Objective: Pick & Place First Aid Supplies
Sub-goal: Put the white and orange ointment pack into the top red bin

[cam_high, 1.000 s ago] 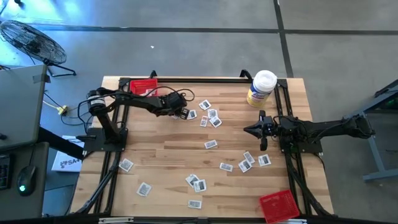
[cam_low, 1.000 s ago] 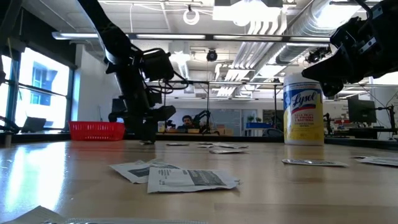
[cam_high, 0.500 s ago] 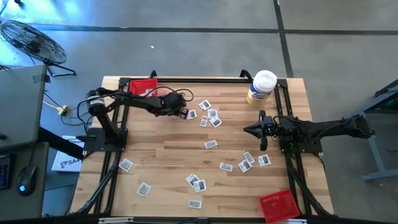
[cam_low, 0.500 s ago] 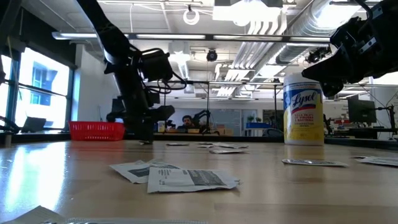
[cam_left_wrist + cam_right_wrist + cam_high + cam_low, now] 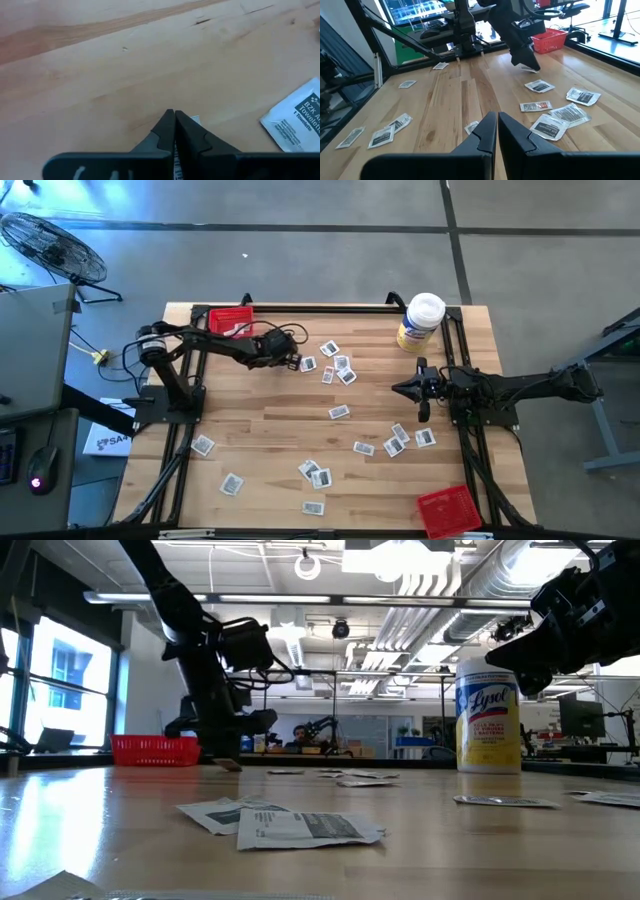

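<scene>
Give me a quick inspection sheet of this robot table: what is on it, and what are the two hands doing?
Surface: wooden table, dark frame rails along its edges.
Job's things: small white packets scattered across the table; one red tray at the far left corner, another red tray at the near right corner.
Clutter: yellow-labelled wipes tub at the far right.
Hands: left hand shut on a packet low over the table; right hand shut, holding nothing.
Cables: black cables looped on the left arm.
Surroundings: floor fan, laptop, mouse.
</scene>
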`<control>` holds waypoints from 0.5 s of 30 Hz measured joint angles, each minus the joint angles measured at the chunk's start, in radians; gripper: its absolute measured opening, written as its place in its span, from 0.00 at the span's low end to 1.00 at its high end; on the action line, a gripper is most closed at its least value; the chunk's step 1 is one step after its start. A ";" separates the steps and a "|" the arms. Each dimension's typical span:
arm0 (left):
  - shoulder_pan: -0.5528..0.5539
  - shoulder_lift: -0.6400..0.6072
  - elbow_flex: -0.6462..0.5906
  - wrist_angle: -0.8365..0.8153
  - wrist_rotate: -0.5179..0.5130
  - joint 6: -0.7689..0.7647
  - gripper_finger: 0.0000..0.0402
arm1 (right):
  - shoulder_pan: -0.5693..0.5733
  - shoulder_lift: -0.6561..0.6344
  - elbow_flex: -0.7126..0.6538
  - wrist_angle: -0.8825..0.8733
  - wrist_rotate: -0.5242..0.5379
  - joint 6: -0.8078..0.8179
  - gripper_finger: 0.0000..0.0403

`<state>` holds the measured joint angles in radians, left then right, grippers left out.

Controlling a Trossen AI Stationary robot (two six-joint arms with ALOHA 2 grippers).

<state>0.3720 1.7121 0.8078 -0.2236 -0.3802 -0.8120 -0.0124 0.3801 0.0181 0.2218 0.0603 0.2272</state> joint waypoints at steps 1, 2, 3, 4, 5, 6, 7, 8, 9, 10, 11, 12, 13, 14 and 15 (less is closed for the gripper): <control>-0.001 -0.010 0.009 -0.010 0.004 0.005 0.01 | 0.000 0.000 0.000 0.000 0.000 0.000 0.03; -0.001 -0.024 0.014 -0.035 0.004 0.012 0.01 | 0.000 0.000 0.000 0.000 0.000 0.000 0.03; -0.001 -0.034 0.020 -0.054 0.005 0.019 0.00 | 0.000 0.000 0.000 0.000 0.000 0.000 0.03; -0.001 -0.044 0.027 -0.057 0.004 0.021 0.00 | 0.000 0.000 0.000 0.000 0.000 0.000 0.03; 0.000 -0.059 0.034 -0.058 0.002 0.022 0.00 | 0.000 0.000 0.000 0.000 0.000 0.000 0.03; 0.001 -0.075 0.039 -0.063 -0.006 0.023 0.00 | 0.000 0.000 0.000 0.000 0.000 0.000 0.03; 0.001 -0.091 0.042 -0.069 -0.014 0.023 0.00 | 0.000 0.000 0.000 0.000 0.000 0.000 0.03; 0.001 -0.103 0.042 -0.083 -0.023 0.024 0.00 | 0.000 0.000 0.000 0.000 0.000 0.000 0.03; 0.001 -0.111 0.042 -0.095 -0.033 0.024 0.00 | 0.000 0.000 0.000 0.000 0.000 0.000 0.03; 0.001 -0.122 0.041 -0.103 -0.045 0.025 0.00 | 0.000 0.000 0.000 0.000 0.000 0.000 0.03; 0.001 -0.137 0.041 -0.114 -0.051 0.025 0.00 | 0.000 0.000 0.000 0.000 0.000 0.000 0.03; 0.001 -0.153 0.041 -0.124 -0.068 0.025 0.00 | 0.000 0.000 0.000 0.001 0.000 0.000 0.03; 0.006 -0.169 0.041 -0.136 -0.090 0.026 0.00 | 0.000 0.000 0.000 0.001 0.000 0.000 0.03; 0.016 -0.189 0.041 -0.159 -0.111 0.026 0.00 | 0.000 0.000 0.000 0.000 0.000 0.000 0.03; 0.028 -0.207 0.041 -0.185 -0.134 0.026 0.00 | 0.000 0.000 0.000 0.000 0.000 0.000 0.03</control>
<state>0.4003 1.5047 0.8490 -0.4086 -0.5140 -0.7862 -0.0126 0.3801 0.0180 0.2216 0.0603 0.2271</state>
